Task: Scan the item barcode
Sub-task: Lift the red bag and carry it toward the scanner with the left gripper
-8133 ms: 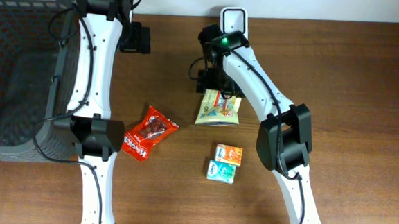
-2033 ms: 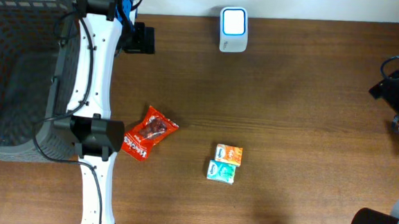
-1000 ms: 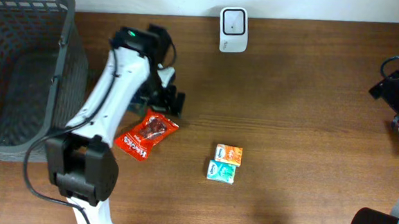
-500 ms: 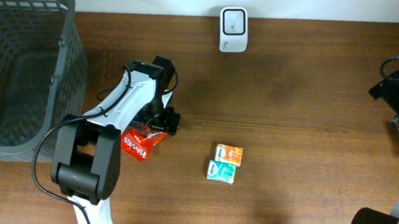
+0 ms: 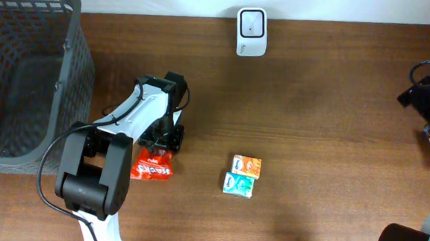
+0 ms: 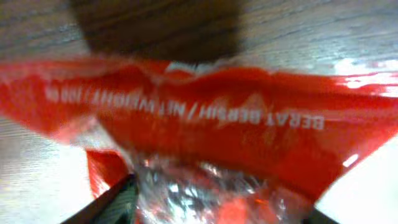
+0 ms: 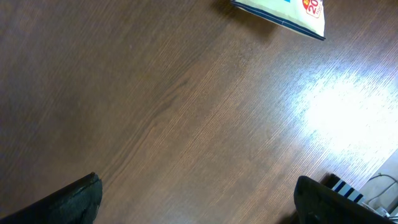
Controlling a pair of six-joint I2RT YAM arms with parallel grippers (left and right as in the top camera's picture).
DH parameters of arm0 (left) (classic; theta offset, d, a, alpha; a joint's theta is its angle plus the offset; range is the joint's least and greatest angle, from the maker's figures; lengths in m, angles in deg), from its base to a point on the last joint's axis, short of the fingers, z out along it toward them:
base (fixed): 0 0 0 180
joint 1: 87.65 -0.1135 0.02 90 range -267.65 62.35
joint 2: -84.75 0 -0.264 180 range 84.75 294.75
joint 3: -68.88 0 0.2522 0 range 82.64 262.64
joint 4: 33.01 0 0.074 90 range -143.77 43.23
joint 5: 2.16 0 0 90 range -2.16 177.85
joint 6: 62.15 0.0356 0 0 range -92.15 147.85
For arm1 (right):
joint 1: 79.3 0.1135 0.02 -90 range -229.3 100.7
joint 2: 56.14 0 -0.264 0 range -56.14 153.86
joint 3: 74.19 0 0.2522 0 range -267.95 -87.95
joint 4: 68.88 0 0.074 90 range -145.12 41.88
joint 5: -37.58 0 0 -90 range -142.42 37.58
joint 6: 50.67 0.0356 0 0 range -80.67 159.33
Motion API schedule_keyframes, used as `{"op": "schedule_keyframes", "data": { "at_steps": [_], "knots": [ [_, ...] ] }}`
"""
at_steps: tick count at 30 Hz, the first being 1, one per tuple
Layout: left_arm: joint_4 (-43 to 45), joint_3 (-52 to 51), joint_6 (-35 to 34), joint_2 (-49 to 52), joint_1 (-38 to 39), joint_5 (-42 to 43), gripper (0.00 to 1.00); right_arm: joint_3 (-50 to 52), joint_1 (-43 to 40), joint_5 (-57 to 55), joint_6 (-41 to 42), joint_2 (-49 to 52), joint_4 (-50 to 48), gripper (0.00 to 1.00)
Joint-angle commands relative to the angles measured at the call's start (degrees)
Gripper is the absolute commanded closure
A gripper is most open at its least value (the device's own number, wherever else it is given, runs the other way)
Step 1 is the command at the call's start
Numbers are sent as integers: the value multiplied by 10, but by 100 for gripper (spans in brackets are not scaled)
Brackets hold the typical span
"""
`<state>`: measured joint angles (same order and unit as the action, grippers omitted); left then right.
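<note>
The red packet (image 5: 151, 166) lies flat on the table (image 5: 335, 105) at about 8 o'clock from its centre, and the left gripper (image 5: 159, 139) sits on the packet's 12 o'clock end. In the wrist view the crinkled film (image 6: 205, 137) fills the space between the fingers (image 6: 118, 200), but I cannot tell whether they pinch it or only flank it. The main risk is a thin grip. The film is slick and loosely filled, so the jaws may catch only a fold at the edge and the packet could slide out on the lift, or sag and hide its barcode. The barcode's side is not visible, so it may end up facing away from the scanner (image 5: 251, 22), which stands at 1 o'clock from the packet, well apart. A low carry could drag the packet along the wood. The basket (image 5: 77, 52) at 10 o'clock and the two small packs (image 5: 241, 175) at 3 o'clock look clear of that path. The right gripper (image 7: 199, 200) is spread wide and empty at the table's 3 o'clock edge, near a pouch (image 7: 283, 14).
</note>
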<state>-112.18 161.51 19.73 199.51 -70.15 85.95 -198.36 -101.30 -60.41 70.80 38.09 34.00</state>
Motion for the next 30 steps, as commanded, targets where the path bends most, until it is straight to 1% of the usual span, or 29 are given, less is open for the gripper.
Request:
{"op": "schedule_keyframes", "data": {
  "at_steps": [1,2,3,4,7,10,14,16,19,22,25,26,27,28,29,30],
  "knots": [
    [34,-6,-2,-3,-3,64,58,3,3,-1,4,1,0,2],
    [47,-6,-2,-3,-3,92,74,3,3,-1,4,1,0,1],
    [59,-6,-2,-3,-3,116,82,3,3,-1,4,1,0,1],
    [69,-6,-2,-3,-3,133,84,3,3,-1,3,1,0,1],
    [80,-2,-2,-3,-3,153,88,3,3,-1,4,1,0,2],
    [77,15,-2,-4,-3,172,89,3,3,-1,4,1,0,1],
    [89,58,-2,-4,-2,242,89,3,3,-1,4,1,0,1],
    [132,71,-2,-4,3,264,90,3,3,-1,4,1,0,2],
    [197,71,-2,-3,20,263,93,3,3,-1,4,1,0,1],
    [271,71,-2,-3,48,230,92,3,3,-1,4,1,0,1],
    [303,71,-2,-3,74,158,86,3,3,-1,4,1,0,2],
    [303,71,-2,-3,85,131,75,3,3,-1,4,1,0,1],
    [303,71,-2,-3,91,116,53,3,3,-1,3,1,0,2],
    [303,71,-2,-3,98,101,24,3,3,-1,4,1,0,2],
    [303,73,-2,-4,104,91,20,3,3,-1,4,1,0,1],
    [297,80,-2,-6,106,91,18,3,3,-1,4,1,0,1]
  ]
}}
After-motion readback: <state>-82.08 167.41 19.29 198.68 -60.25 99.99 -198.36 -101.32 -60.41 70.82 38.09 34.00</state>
